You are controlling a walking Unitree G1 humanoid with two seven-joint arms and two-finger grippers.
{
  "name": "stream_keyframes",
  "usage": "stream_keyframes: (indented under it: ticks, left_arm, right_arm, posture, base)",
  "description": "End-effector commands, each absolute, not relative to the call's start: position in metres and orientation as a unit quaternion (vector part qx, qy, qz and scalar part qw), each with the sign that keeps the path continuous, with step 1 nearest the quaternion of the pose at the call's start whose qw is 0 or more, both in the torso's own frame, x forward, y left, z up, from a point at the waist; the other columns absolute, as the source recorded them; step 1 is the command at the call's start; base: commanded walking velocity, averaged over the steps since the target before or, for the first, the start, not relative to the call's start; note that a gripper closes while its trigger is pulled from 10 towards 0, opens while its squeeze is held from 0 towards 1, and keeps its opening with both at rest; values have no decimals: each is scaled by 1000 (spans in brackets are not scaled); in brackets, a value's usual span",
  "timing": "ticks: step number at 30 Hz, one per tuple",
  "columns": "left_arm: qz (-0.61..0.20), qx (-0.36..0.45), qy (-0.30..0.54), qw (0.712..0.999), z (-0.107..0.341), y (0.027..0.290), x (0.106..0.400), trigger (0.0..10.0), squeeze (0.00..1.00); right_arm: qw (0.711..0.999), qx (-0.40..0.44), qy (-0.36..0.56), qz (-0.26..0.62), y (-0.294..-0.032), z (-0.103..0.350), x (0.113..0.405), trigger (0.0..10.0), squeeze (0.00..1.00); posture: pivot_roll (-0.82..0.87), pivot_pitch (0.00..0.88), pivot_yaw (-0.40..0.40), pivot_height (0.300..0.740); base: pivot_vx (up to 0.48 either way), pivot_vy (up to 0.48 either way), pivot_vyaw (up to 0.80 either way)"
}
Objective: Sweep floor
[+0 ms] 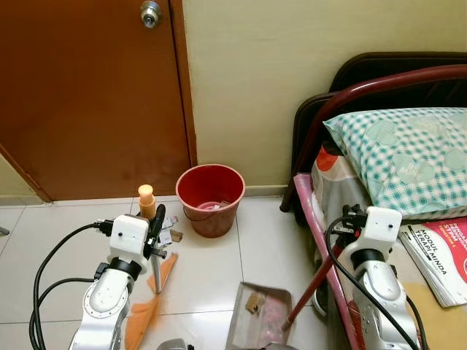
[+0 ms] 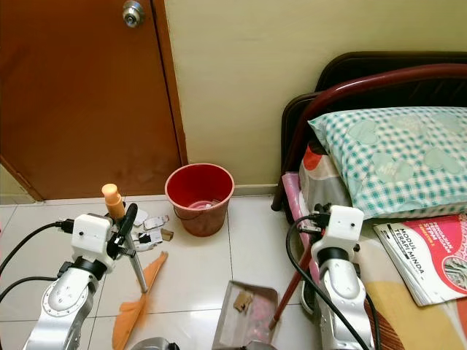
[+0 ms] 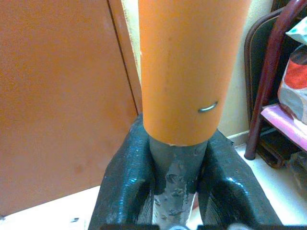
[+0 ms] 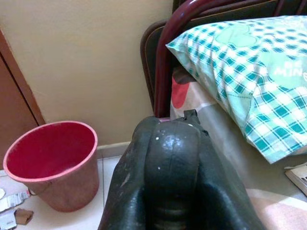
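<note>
Beside the bucket [image 1: 210, 198], left claw [image 1: 155, 232] clamps the broom [image 1: 149, 284]; right claw's [image 4: 172, 163] grip unclear.

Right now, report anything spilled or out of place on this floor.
Scraps of paper and card lie loose on the tiles beside the red bucket, not in it. More scraps sit in the dustpan, not yet emptied. Nothing else looks askew.

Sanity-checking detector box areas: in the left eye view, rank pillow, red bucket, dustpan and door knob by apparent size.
1. pillow
2. red bucket
3. dustpan, cut off by the frame edge, so close to the bucket
4. door knob
</note>
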State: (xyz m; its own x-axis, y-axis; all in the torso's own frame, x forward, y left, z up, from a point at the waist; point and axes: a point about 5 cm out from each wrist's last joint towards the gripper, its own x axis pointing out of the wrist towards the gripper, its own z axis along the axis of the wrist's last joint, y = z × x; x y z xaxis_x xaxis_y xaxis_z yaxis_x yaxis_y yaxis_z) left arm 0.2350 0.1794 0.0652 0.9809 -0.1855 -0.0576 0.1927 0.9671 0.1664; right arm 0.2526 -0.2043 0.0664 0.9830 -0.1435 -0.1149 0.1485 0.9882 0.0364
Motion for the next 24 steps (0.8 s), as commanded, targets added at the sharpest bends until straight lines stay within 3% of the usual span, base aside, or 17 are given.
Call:
stream_keyframes:
  ticks: [1,24]
  left_arm:
    - [-87,90,25,992,66,185,238,10000,0]
    - [-89,98,10,991,74,185,245,10000,0]
  right_arm:
    - [997,24,32,-66,-199,76,260,10000,0]
    - [997,28,39,-58,-193,71,265,10000,0]
  posture:
    - [21,16,8,740]
    - [74,19,-18,740]
  base:
    - [0,0,0]
    - [0,0,0]
